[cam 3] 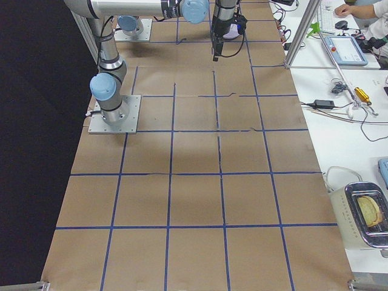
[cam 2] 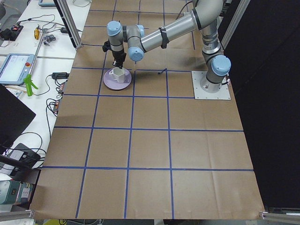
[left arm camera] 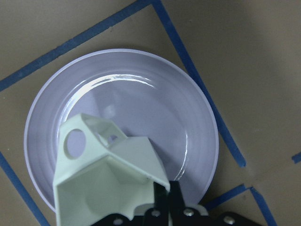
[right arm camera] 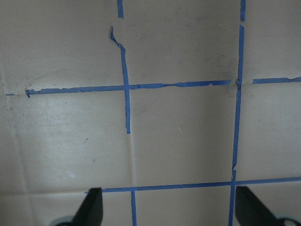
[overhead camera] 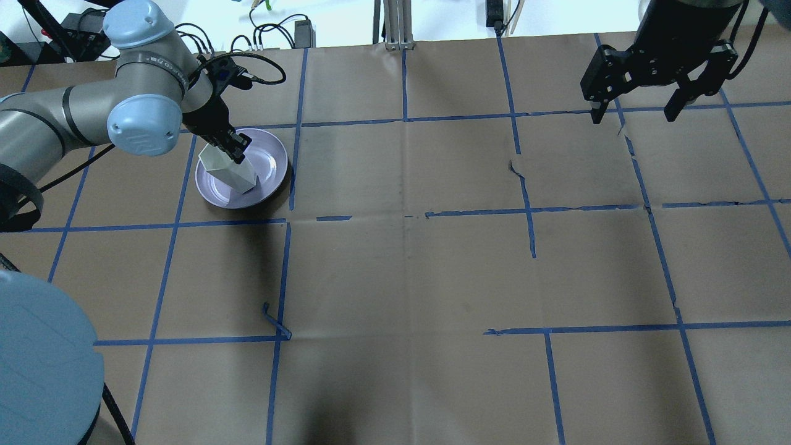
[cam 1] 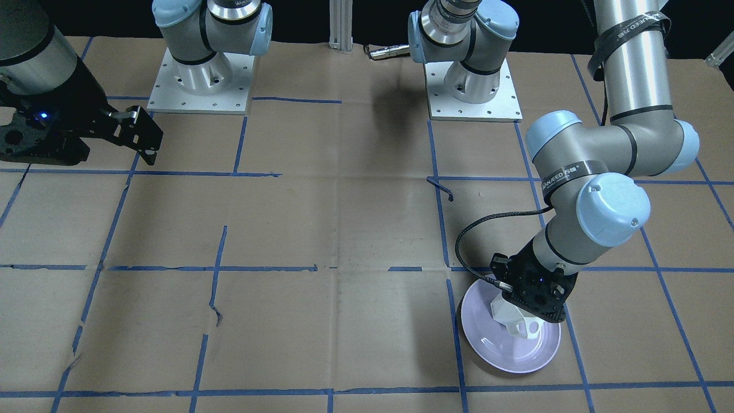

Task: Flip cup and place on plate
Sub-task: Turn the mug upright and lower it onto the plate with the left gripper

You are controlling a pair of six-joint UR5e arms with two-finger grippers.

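Observation:
The white faceted cup (left arm camera: 106, 174) is held mouth up over the pale lavender plate (left arm camera: 155, 108), with its angular handle toward the plate's middle. My left gripper (left arm camera: 162, 207) is shut on the cup's rim wall from above. In the overhead view the cup (overhead camera: 227, 170) stands over the plate's (overhead camera: 272, 164) left half under the left gripper (overhead camera: 232, 145). I cannot tell whether its base touches the plate. From the front I see the cup (cam 1: 516, 318) and the plate (cam 1: 499, 353). My right gripper (overhead camera: 633, 116) is open and empty, far away above bare paper (right arm camera: 170, 209).
Brown paper with a blue tape grid covers the table. A loose curl of tape (overhead camera: 276, 321) sticks up in the left half. The two arm base plates (cam 1: 200, 80) (cam 1: 473, 86) stand at the robot's edge. Desks with cables and devices (cam 2: 28, 70) lie beyond the table's end.

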